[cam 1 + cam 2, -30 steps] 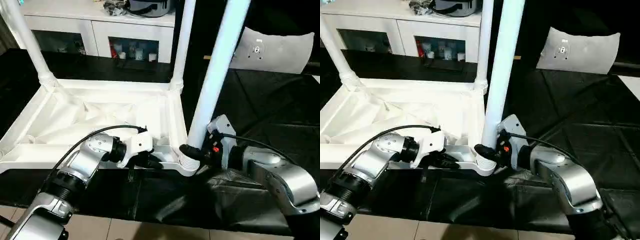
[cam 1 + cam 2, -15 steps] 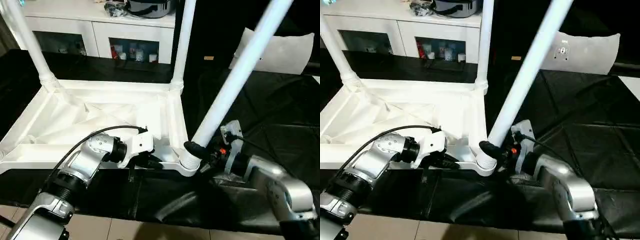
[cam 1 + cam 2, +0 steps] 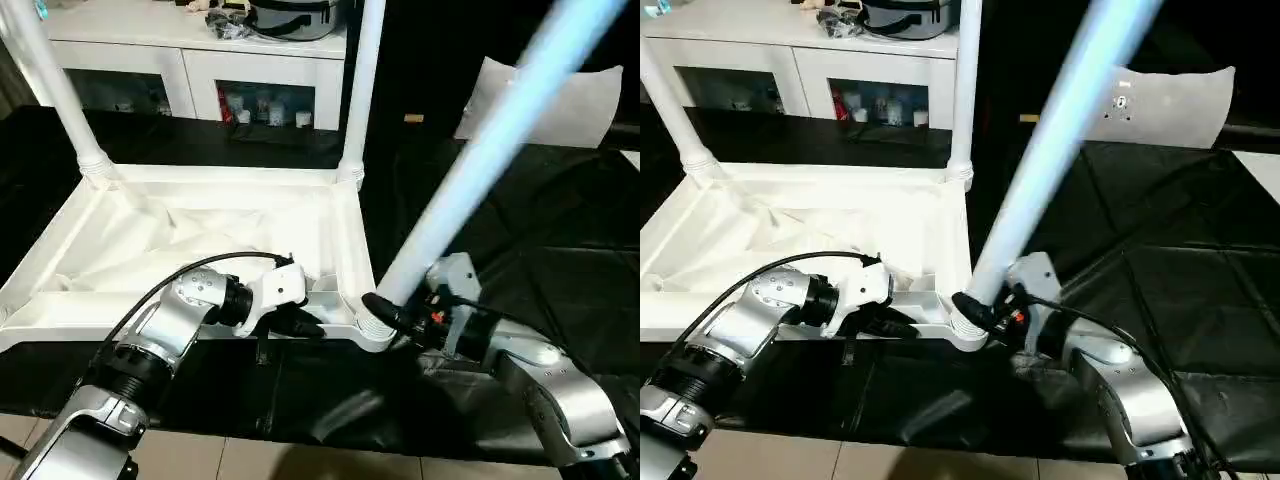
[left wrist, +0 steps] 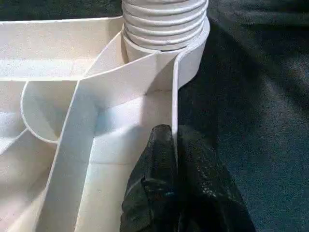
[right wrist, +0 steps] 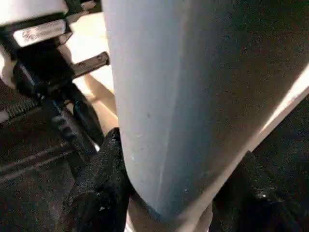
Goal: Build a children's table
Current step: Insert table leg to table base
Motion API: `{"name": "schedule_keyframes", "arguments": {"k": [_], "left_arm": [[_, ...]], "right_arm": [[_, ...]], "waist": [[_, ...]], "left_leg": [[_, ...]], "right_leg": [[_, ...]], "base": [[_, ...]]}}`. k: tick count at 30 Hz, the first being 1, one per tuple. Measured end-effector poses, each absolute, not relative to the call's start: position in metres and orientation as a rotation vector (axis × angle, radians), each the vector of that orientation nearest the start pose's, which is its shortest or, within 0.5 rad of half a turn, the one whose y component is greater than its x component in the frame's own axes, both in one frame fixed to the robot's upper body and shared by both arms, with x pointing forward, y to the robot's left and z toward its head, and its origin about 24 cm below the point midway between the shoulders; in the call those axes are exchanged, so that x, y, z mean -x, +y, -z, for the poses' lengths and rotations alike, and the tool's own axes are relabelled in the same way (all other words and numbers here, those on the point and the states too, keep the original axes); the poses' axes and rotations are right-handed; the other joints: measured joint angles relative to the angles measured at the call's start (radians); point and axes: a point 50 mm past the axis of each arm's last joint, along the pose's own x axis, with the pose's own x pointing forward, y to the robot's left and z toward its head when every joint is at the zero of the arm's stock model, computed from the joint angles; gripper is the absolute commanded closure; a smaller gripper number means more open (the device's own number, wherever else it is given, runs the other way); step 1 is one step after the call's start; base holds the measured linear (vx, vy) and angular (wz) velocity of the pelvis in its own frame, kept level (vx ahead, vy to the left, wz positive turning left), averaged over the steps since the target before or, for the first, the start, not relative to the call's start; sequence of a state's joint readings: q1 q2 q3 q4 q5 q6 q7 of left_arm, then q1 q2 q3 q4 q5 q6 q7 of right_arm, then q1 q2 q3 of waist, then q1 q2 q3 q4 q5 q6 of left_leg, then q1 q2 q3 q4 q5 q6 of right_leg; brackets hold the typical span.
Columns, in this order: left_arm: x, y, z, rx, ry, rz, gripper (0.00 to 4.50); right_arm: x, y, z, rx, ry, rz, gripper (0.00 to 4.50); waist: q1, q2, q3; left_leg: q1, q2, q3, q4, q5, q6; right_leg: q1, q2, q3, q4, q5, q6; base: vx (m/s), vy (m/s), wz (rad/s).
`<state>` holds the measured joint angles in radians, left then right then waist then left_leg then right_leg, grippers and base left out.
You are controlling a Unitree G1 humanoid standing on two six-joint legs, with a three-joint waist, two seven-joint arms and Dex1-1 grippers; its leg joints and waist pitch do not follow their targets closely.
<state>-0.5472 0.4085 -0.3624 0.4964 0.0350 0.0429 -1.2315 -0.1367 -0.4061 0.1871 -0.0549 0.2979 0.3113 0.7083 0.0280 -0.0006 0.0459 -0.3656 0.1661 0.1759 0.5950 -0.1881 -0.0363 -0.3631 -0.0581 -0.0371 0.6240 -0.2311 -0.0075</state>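
Note:
The children's table top (image 3: 200,240) lies upside down on black cloth, ribbed underside up. Two white legs (image 3: 50,80) (image 3: 365,80) stand upright in its far corner sockets. A third leg (image 3: 470,170) sits with its ribbed end (image 4: 164,24) in the near right corner socket and leans steeply to the right. My right gripper (image 3: 395,315) is shut on this leg just above the socket, with black fingers (image 5: 101,188) on either side of the tube (image 5: 183,96). My left gripper (image 3: 300,322) is shut on the top's near rim (image 4: 175,96), a short way left of that corner.
A white cabinet (image 3: 200,70) with glass doors stands behind the table top. A white curved panel lies at the back right on the black cloth (image 3: 540,230). Tiled floor (image 3: 300,465) shows past the near edge of the work surface.
The near right leg has swung from almost upright to a steep lean to the right, its base staying at the socket. My right gripper stays on it. The left gripper has not moved.

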Motion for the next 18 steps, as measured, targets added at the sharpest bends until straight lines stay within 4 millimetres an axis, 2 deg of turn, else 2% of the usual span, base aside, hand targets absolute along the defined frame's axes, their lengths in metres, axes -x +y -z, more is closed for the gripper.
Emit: {"name": "schedule_keyframes", "arguments": {"k": [7,18], "left_arm": [[-0.303,0.131,-0.05,-0.524,0.431,1.425,4.5],[-0.307,0.128,-0.054,-0.552,0.452,1.483,4.5]], "right_arm": [[-0.264,-0.138,-0.058,0.119,0.254,-0.998,2.6],[-0.27,-0.142,-0.061,0.164,0.297,-1.111,2.6]], "waist": [[-0.007,-0.001,-0.001],[0.002,-0.015,-0.004]], "left_leg": [[0.002,0.0,0.0,0.0,0.0,0.0],[0.002,0.002,0.0,-0.005,-0.001,-0.002]], "right_leg": [[0.0,0.0,-0.001,0.0,0.001,-0.001],[-0.001,0.0,-0.003,-0.004,0.0,0.0]], "base": [[0.0,0.0,0.0],[0.0,0.0,0.0]]}}
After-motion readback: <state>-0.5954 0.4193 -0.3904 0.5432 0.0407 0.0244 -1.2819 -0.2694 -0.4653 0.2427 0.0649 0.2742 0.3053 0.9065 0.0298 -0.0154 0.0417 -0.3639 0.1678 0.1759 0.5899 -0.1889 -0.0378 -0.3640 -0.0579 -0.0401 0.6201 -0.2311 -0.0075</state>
